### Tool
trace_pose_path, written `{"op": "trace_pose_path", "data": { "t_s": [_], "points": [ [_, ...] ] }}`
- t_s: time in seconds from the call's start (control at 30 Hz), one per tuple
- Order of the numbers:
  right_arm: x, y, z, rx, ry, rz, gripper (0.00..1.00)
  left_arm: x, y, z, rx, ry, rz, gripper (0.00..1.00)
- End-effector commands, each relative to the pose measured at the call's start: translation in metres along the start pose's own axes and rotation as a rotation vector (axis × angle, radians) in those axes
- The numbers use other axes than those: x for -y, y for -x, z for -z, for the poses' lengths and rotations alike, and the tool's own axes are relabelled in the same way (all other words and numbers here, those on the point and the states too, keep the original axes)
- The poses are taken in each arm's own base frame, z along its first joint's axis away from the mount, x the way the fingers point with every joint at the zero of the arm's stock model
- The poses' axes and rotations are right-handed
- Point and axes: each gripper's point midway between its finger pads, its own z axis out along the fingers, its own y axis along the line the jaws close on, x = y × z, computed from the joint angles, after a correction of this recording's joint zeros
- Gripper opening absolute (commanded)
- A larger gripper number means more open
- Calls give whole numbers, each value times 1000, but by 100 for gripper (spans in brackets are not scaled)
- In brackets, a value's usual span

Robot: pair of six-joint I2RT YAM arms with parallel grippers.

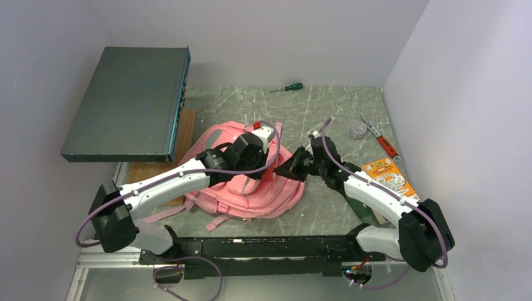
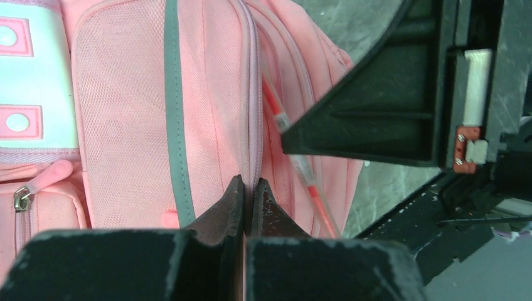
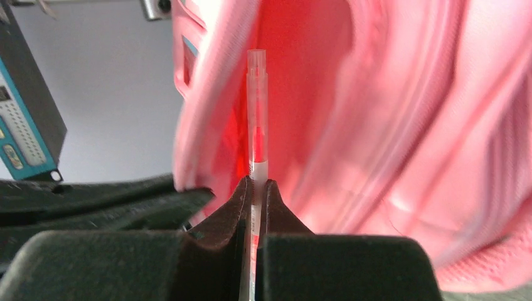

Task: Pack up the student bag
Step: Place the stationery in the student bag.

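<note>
The student bag (image 1: pixel 251 182), a pink fabric backpack with grey trim (image 2: pixel 172 106), lies flat mid-table. My left gripper (image 1: pixel 268 158) (image 2: pixel 248 185) is shut, its tips pinching the bag's zipper edge. Just right of it, my right gripper (image 1: pixel 280 169) (image 3: pixel 254 185) is shut on a clear pen with a red core (image 3: pixel 257 113). That pen points into the bag's opening, whose red-lit inside (image 3: pixel 288 75) fills the right wrist view. In the left wrist view the pen (image 2: pixel 295 147) slants along the zipper line below the right gripper's black finger (image 2: pixel 376 106).
A dark box with a teal edge (image 1: pixel 128 103) (image 3: pixel 25 119) overhangs the back left, above a wooden board (image 1: pixel 157 170). A green-handled screwdriver (image 1: pixel 287 88) lies at the back. A clear cup (image 1: pixel 357 130), an orange-handled tool (image 1: pixel 384 143) and an orange packet (image 1: pixel 389 179) lie to the right.
</note>
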Motion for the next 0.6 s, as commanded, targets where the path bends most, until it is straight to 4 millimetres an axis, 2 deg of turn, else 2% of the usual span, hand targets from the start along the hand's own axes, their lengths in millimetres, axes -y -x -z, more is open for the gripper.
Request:
{"op": "trace_pose_path", "data": {
  "t_s": [0.0, 0.07, 0.2, 0.37, 0.57],
  "points": [
    [-29, 23, 4, 99, 33, -19, 0, 38, 52, 23, 200, -161, 50, 0],
    [-34, 25, 6, 112, 46, -17, 0, 39, 53, 26, 194, -169, 37, 0],
    [-19, 24, 1, 108, -27, -46, 0, 41, 52, 28, 213, -193, 30, 0],
    [-23, 24, -2, 133, -15, -82, 0, 50, 54, 36, 234, -251, 7, 0],
    [-23, 16, -4, 111, 14, -106, 11, 49, 50, 37, 242, -262, 7, 0]
  ]
}}
